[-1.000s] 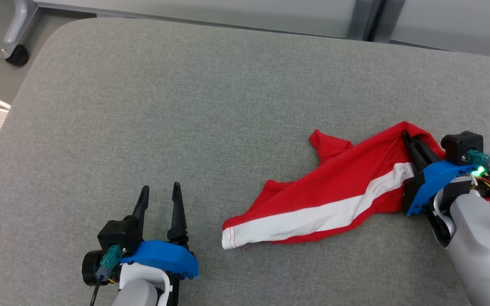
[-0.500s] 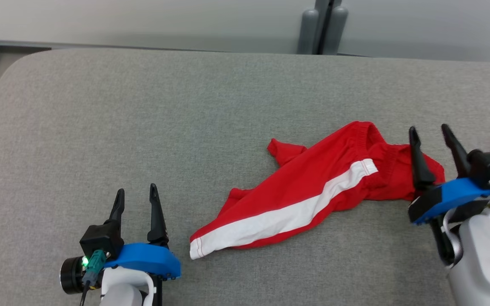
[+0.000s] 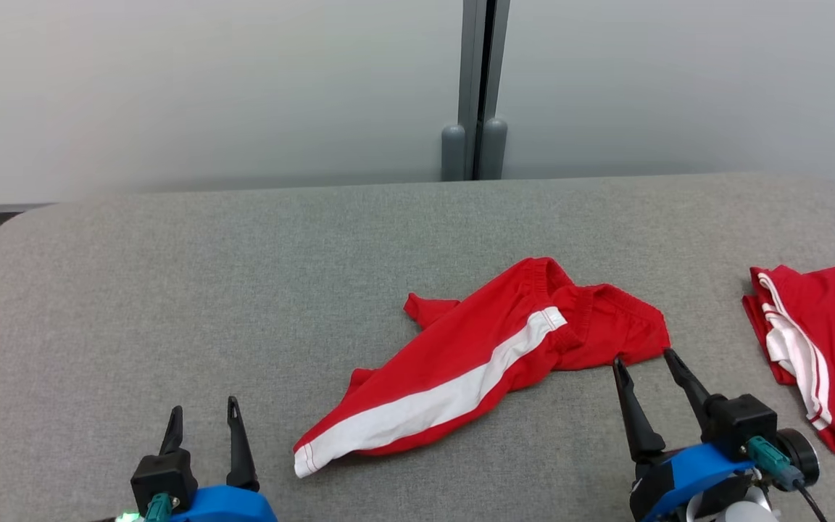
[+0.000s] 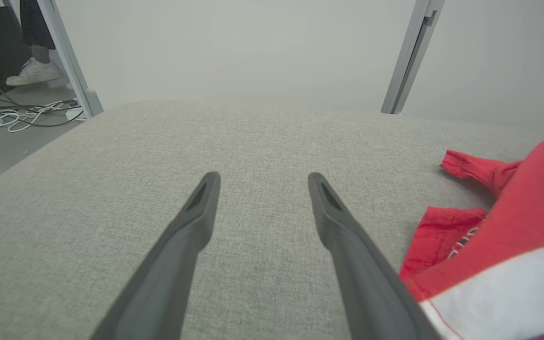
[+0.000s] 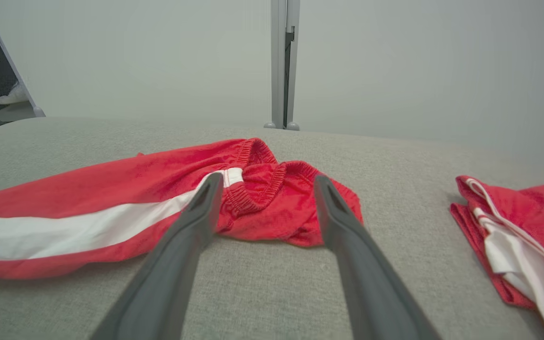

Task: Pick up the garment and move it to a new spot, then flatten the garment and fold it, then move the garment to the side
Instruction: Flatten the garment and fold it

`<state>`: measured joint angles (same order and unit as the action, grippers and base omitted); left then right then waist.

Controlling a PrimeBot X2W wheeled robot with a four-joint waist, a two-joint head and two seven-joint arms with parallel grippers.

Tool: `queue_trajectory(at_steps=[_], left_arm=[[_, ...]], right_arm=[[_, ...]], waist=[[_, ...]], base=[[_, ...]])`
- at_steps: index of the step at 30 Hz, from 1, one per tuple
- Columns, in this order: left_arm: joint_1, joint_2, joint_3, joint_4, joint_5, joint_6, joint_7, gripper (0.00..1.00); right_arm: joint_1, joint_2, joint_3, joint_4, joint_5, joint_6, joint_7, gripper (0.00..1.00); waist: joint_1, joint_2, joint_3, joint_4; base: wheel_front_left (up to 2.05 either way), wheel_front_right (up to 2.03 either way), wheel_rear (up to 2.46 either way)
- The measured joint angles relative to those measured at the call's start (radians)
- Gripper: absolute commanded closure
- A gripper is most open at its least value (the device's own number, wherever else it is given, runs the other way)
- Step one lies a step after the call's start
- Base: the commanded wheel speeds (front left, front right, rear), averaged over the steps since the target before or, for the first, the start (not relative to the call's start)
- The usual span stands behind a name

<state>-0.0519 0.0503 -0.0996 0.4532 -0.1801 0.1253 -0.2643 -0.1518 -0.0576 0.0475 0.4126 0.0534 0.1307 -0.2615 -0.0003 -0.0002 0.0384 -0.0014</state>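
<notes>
Left claw [image 3: 204, 404] and right claw [image 3: 642, 357] gaped wide, empty. Crumpled garment [image 3: 461, 362] lay at right claw's 11 o'clock; grabbing bunched folds might twist it.

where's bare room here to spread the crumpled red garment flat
Widest: the grey surface left of the crumpled garment, beyond the left gripper. Also the strip behind it. Crowded right: right gripper and a folded red garment.
</notes>
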Motion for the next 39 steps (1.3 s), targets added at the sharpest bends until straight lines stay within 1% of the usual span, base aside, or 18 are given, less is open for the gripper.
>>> queue_trajectory(at_steps=[1,2,5,9,13,16,19,21,25,31,36,39], left_arm=[[0.006,0.0,0.002,0.003,0.002,-0.003,0.0,0.0],[0.027,0.0,0.001,0.022,0.003,-0.037,0.0,0.0],[0.028,0.0,-0.002,0.022,0.003,-0.04,0.0,0.0],[0.027,0.0,-0.025,0.018,-0.049,-0.093,0.0,0.0],[0.024,-0.001,-0.077,0.021,-0.148,-0.162,0.0,0.0],[0.024,0.0,-0.128,0.046,-0.234,-0.198,0.0,0.0],[0.023,0.0,-0.188,0.089,-0.321,-0.225,0.0,0.0],[0.016,-0.001,-0.221,0.11,-0.38,-0.235,0.0,0.0],[-0.017,0.0,-0.275,0.135,-0.435,-0.249,0.0,0.0],[-0.037,0.001,-0.328,0.164,-0.519,-0.25,0.0,0.0],[-0.04,-0.001,-0.41,0.152,-0.605,-0.251,0.0,0.0],[-0.053,-0.001,-0.425,0.151,-0.625,-0.251,0.0,0.0]], right_arm=[[0.007,0.001,0.0,0.007,0.0,0.0,0.0,0.0],[0.031,0.006,0.02,0.025,0.027,0.0,0.0,0.0],[0.031,0.006,0.022,0.026,0.028,0.0,0.0,0.0],[0.027,0.006,0.021,0.027,0.038,0.0,0.0,0.0],[0.027,0.007,0.028,0.036,0.052,0.0,0.0,0.0],[0.028,0.007,0.028,0.042,0.055,0.0,0.0,0.0],[0.028,0.007,0.03,0.047,0.058,0.0,0.0,0.0],[0.028,0.007,0.03,0.047,0.06,0.0,0.0,0.0],[0.027,0.007,0.036,0.047,0.062,0.0,0.0,0.0],[0.027,0.007,0.045,0.05,0.064,0.0,0.0,0.0],[0.026,0.007,0.046,0.053,0.065,0.0,0.0,0.0],[0.026,0.007,0.043,0.053,0.064,0.0,0.0,0.0]], waist=[[0.0,0.0,-0.01,-0.002],[0.0001,0.0,-0.047,0.003],[0.0001,0.0001,-0.045,0.006],[0.0003,0.0,-0.037,0.013],[0.0003,0.0001,-0.03,0.024],[0.0003,0.0001,-0.027,0.036],[0.0003,0.0002,-0.025,0.045],[0.0003,0.0002,-0.024,0.051],[0.0003,0.0002,-0.015,0.063],[0.0003,0.0002,-0.009,0.068],[0.0003,0.0002,-0.007,0.07],[0.0003,0.0002,-0.005,0.074]], base=[[0.0,0.0,0.0],[0.0,0.0,0.0],[0.0,0.0,0.0],[0.0,0.0,0.0],[0.0,0.0,0.0],[0.0,0.0,0.0],[0.0,0.0,0.0],[0.0,0.0,0.0],[0.0,0.0,0.0],[0.0,0.0,0.0],[0.0,0.0,0.0],[0.0,0.0,0.0]])
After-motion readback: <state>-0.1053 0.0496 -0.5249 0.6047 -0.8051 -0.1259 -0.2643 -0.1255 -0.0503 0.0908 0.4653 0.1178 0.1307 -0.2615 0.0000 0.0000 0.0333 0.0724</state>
